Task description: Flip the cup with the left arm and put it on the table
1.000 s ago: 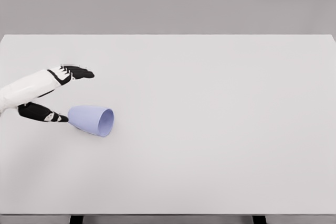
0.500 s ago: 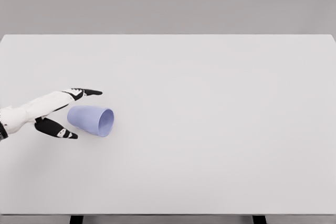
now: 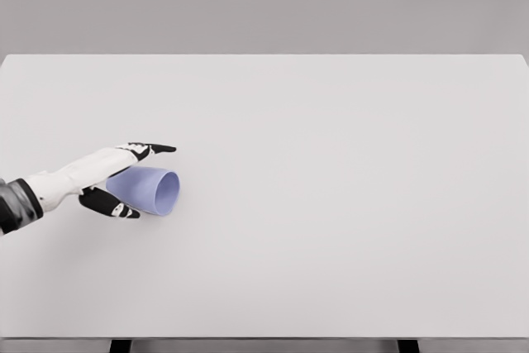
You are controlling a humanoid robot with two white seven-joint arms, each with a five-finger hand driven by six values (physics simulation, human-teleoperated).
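The left hand (image 3: 124, 179) has advanced to the right since the earlier frames. One second ago it sat at the far left with fingers spread wide above and below the closed end of the cup (image 3: 149, 189); half a second ago it straddled that end with the upper fingers already reaching along most of the body. It now brackets the cup, with the upper fingers (image 3: 153, 149) extended over the top of the cup wall and the thumb (image 3: 116, 205) lying along the lower side. The fingers are parted around the cup; whether they press on the wall cannot be determined.

The cup, pale blue, lies on its side at the left of the frame, left of centre and slightly below mid-height, on the white table (image 3: 347, 188). Its open mouth faces right. Its position matches the earlier frames.

The closed end of the cup is hidden behind the hand. The left forearm is cut off at the left edge.
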